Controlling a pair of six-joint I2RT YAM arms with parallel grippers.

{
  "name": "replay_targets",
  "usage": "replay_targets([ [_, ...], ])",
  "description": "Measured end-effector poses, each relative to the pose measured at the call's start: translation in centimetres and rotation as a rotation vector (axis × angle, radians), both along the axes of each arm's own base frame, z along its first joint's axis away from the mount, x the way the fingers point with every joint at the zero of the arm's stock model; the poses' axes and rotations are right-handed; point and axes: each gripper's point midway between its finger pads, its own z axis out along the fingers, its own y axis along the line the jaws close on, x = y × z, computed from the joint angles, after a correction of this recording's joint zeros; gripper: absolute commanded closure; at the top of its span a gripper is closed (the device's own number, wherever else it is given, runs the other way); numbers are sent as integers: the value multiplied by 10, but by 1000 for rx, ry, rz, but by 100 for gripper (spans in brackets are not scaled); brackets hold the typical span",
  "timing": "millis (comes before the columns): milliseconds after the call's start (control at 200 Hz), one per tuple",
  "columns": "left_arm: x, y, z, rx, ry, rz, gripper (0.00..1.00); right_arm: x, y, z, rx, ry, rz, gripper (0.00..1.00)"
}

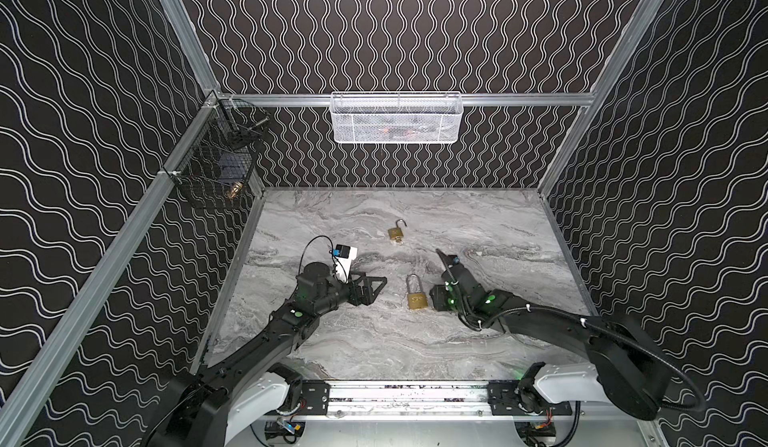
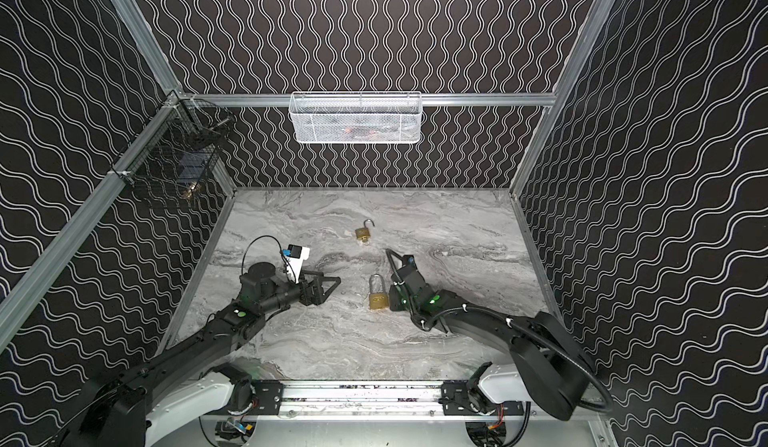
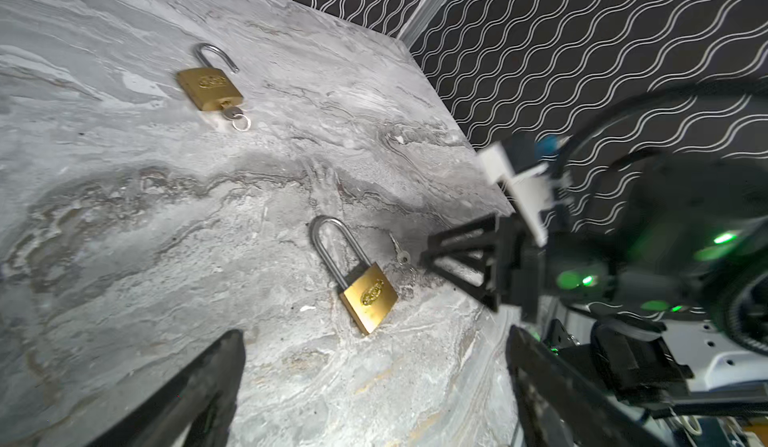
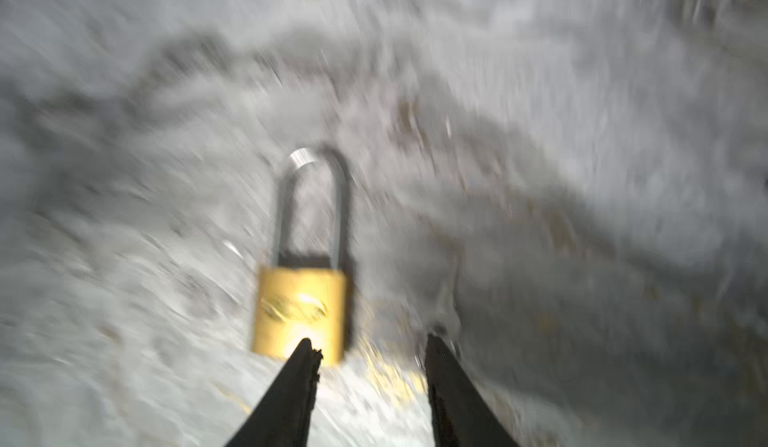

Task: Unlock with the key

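Brass padlock (image 1: pixel 417 300) lies shut, centre of surface (image 1: pixel 478 224). Small key (image 3: pixel 401 254) lies at its 3 o'clock, just off right hand (image 4: pixel 371 341), half-spread, empty. Left hand (image 3: pixel 376 337) spread wide, 9 o'clock. Advice: pinch key's bow squarely, blade free.

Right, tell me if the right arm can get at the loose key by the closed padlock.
Probably yes: the key lies on the table beside the closed padlock, just ahead of the right gripper, whose jaws stand apart. Nothing blocks it.
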Motion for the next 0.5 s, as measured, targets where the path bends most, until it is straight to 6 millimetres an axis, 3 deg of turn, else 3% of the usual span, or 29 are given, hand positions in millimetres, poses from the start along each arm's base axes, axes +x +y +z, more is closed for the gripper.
replay_targets([
  [185, -2, -1, 1, -11, 24, -5, 1, -9, -15, -21, -111, 67, -51, 63],
  [501, -3, -2, -12, -21, 97, 9, 1, -5, -14, -32, -161, 87, -55, 64],
])
